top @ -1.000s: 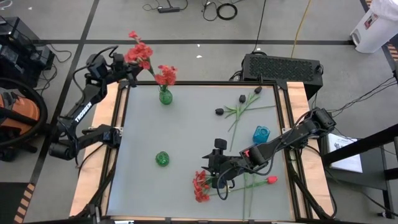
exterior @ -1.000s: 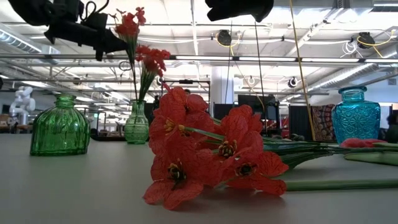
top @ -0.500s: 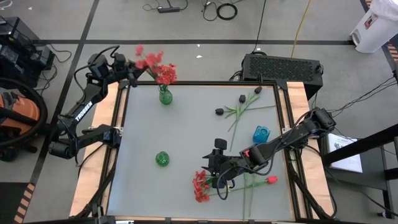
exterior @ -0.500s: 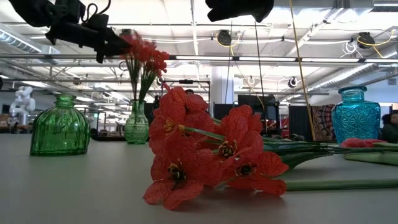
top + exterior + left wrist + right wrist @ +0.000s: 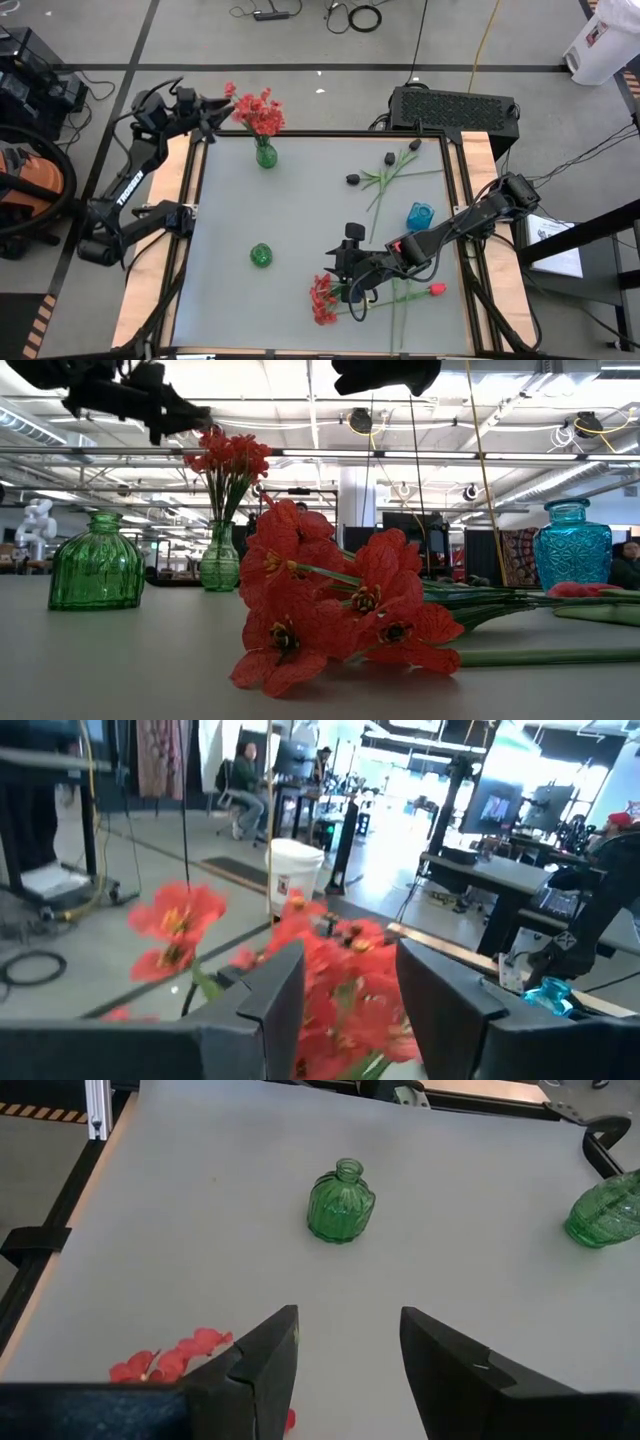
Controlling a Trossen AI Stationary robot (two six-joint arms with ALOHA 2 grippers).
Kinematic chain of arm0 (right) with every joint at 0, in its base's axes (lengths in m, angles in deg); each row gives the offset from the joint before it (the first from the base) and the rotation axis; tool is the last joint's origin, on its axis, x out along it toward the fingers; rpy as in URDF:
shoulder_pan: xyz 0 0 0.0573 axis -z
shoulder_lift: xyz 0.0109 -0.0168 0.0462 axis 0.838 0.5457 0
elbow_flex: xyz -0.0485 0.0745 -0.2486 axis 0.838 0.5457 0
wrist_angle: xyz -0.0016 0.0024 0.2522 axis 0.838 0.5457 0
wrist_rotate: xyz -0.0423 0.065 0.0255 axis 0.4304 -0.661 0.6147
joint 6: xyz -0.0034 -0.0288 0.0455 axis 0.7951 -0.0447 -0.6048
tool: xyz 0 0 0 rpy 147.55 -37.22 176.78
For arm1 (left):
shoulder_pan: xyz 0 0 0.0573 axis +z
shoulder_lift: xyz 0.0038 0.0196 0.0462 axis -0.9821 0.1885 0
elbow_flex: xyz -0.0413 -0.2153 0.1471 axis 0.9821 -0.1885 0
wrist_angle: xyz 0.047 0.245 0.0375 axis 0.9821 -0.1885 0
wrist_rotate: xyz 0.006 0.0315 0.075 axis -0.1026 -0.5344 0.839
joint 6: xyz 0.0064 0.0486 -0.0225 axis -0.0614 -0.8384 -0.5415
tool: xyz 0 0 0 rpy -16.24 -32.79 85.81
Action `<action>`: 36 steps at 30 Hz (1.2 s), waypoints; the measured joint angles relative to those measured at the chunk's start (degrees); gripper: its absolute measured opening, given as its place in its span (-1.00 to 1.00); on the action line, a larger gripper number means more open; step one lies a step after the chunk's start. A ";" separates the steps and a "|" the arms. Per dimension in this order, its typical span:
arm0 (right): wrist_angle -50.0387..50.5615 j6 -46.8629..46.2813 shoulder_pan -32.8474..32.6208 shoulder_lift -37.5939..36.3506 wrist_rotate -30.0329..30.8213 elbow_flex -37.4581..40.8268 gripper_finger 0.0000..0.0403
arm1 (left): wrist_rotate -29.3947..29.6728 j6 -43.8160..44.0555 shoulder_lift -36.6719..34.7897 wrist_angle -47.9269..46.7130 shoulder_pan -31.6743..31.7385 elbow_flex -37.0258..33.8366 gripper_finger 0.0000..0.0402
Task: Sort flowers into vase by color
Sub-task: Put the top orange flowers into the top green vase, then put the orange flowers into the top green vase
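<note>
Flowers made of cloth and plastic, with long thin green stems, look very light and bendy, so I think they will flop and swing if held by the soft blossoms; the stiff stem is the best place to pinch, near the middle so the head does not tip. A bunch of red cluster flowers (image 5: 257, 112) stands in the tall green ribbed glass vase (image 5: 265, 155) at the far left of the grey table (image 5: 300, 215). The glass vase could tip or break if bumped. Another red spray (image 5: 322, 298) lies flat near the front edge, a red tulip bud (image 5: 436, 290) lies just to its right, and small black blooms (image 5: 353, 179) on green stems lie near the back, by the little blue glass vase (image 5: 420, 215). A round green glass vase (image 5: 261, 255) stands empty. The left gripper (image 5: 222, 108) is just beside the standing bunch with its fingers apart, holding nothing. The right gripper (image 5: 335, 282) hangs right above the lying red spray, fingers apart, not touching it.
</note>
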 joint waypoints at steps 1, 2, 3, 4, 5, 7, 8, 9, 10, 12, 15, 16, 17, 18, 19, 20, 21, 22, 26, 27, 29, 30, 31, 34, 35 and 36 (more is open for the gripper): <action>0.02 0.02 0.00 0.00 -0.01 0.00 -0.16 | 0.00 -0.01 -1.08 -0.25 0.00 0.00 -0.18; 0.04 0.00 0.00 0.00 -0.06 0.00 -0.16 | -0.02 -0.01 -2.24 -0.74 0.00 0.00 -0.18; 0.11 0.01 0.00 0.00 -0.23 0.00 -0.16 | -0.05 -0.03 -3.39 -1.22 0.00 0.00 -0.18; 0.12 0.00 0.00 0.00 -0.83 0.00 -0.16 | -0.21 0.01 -4.60 -1.60 0.00 0.00 -0.18; 0.12 0.00 0.00 0.00 -1.60 0.00 -0.16 | -0.45 0.01 -5.86 -2.15 0.00 0.02 -0.18; 0.18 0.00 0.00 0.00 -2.90 0.00 -0.16 | -1.74 0.05 -8.15 -3.66 0.00 0.02 -0.18; 0.17 0.00 -0.05 0.00 -3.32 0.00 -0.16 | -2.51 0.05 -9.28 -4.52 0.00 0.04 -0.18; 0.19 0.00 -0.16 0.00 -3.85 0.00 -0.16 | -3.43 0.05 -10.43 -5.64 0.00 0.04 -0.18; 0.22 0.02 -0.28 0.00 -4.51 0.00 -0.16 | -4.33 0.04 -11.47 -6.98 0.00 0.04 -0.18; 0.92 0.02 -0.60 0.00 -5.57 0.00 -0.16 | -5.97 0.05 -13.36 -9.83 0.00 0.04 -0.18; 3.62 0.02 -1.34 0.00 -6.24 0.00 -0.16 | -8.60 0.01 -15.95 -14.23 0.00 0.04 -0.18; 4.90 -0.05 -1.62 0.00 -6.25 0.00 -0.16 | -9.61 0.01 -16.75 -15.49 0.00 0.04 -0.18; 6.14 -0.39 -1.88 0.00 -6.26 0.00 -0.16 | -10.70 0.01 -17.47 -16.63 0.00 0.04 -0.18; 7.37 -0.91 -2.09 0.00 -6.28 0.00 -0.16 | -11.94 -0.01 -18.15 -17.83 0.00 0.04 -0.18; 8.57 -1.43 -2.33 0.00 -6.29 0.00 -0.16 | -13.24 -0.01 -18.83 -18.75 0.00 0.04 -0.18; 9.73 -1.96 -2.51 0.00 -6.34 0.00 -0.16 | -14.48 -0.03 -19.46 -19.57 0.00 0.04 -0.18; 10.70 -2.47 -2.70 0.00 -6.43 0.00 -0.16 | -15.62 -0.11 -20.05 -20.41 0.00 0.04 -0.18; 11.55 -2.82 -2.89 0.00 -6.97 0.00 -0.16 | -16.61 -0.29 -20.65 -21.29 0.00 0.04 -0.18; 13.56 -3.00 -3.37 0.00 -9.49 0.00 -0.16 | -22.28 -2.27 -23.11 -24.67 -0.02 0.04 -0.18; 13.95 -2.97 -3.39 0.00 -10.24 0.00 -0.16 | -23.40 -3.15 -23.68 -25.81 -0.03 0.04 -0.18; 14.78 -2.91 -3.50 0.00 -11.76 0.00 -0.16 | -24.97 -5.29 -24.99 -28.75 -0.27 0.04 -0.18; 15.19 -2.87 -3.63 0.00 -12.15 0.00 -0.16 | -25.45 -6.56 -25.65 -30.13 -0.57 0.04 -0.18; 15.57 -2.75 -3.70 0.00 -12.12 0.00 -0.16 | -25.56 -8.04 -26.32 -31.73 -1.01 0.04 -0.18; 16.35 -2.45 -3.80 0.54 -12.14 0.00 -0.16 | -25.64 -12.56 -27.85 -37.48 -2.48 0.04 -0.18; 16.85 -2.43 -3.94 0.78 -12.14 0.00 -0.16 | -25.61 -13.92 -28.27 -39.38 -2.95 0.04 -0.18; 16.97 -2.44 -4.01 1.24 -12.10 0.02 -0.16 | -25.52 -15.19 -28.64 -41.39 -3.45 0.04 -0.18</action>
